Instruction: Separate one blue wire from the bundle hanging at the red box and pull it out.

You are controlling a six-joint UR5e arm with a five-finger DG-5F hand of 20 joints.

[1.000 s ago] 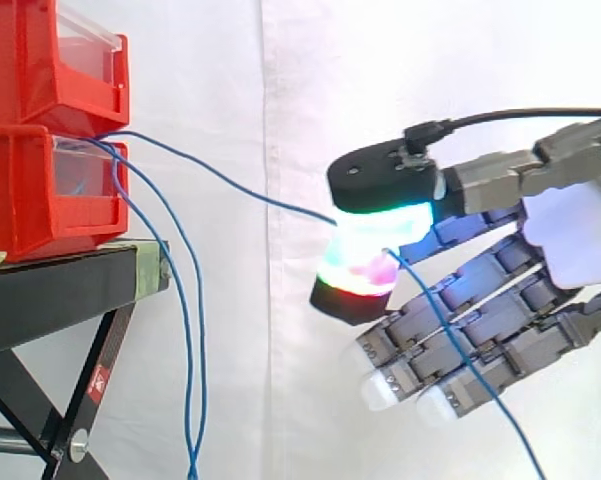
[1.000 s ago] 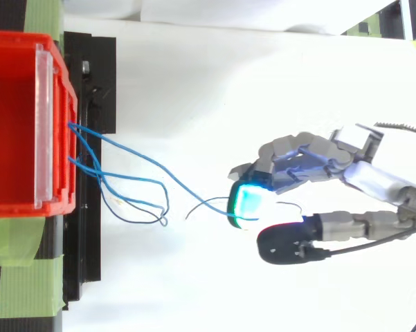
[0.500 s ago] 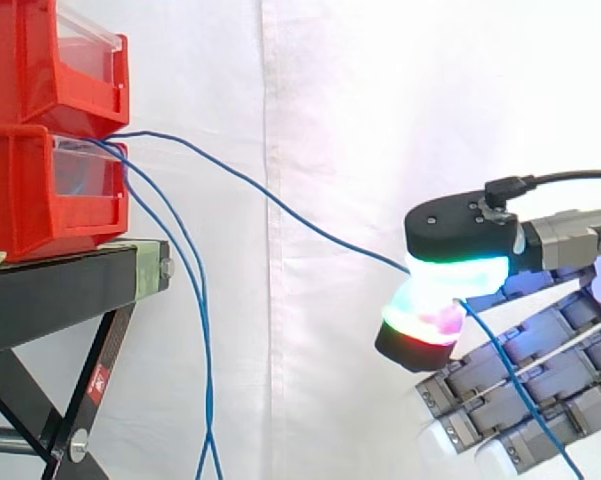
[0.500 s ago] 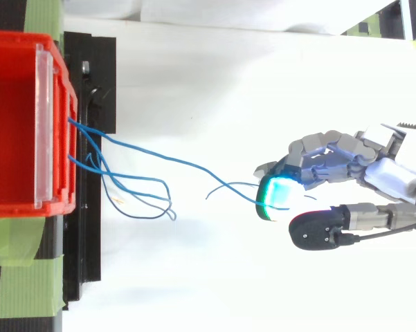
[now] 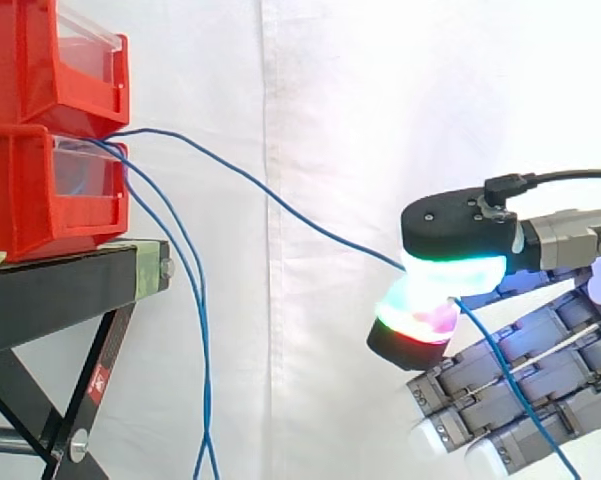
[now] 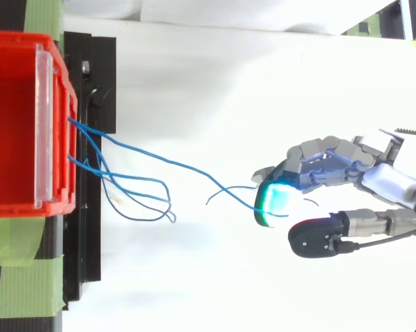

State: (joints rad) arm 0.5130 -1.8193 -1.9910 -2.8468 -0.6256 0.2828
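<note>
Though now lower and farther out than before, the hand (image 5: 525,375) keeps its fingers (image 5: 420,312) pinched on one blue wire (image 5: 310,222) from the red box (image 5: 30,190).

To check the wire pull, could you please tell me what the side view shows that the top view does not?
From the side, the red bins are stacked two high on a black stand, the other wires hanging past it. From above, the top bin's inside is visible and those wires curl into loops. Both show the hand pinching one blue wire that runs from the bins.
</note>
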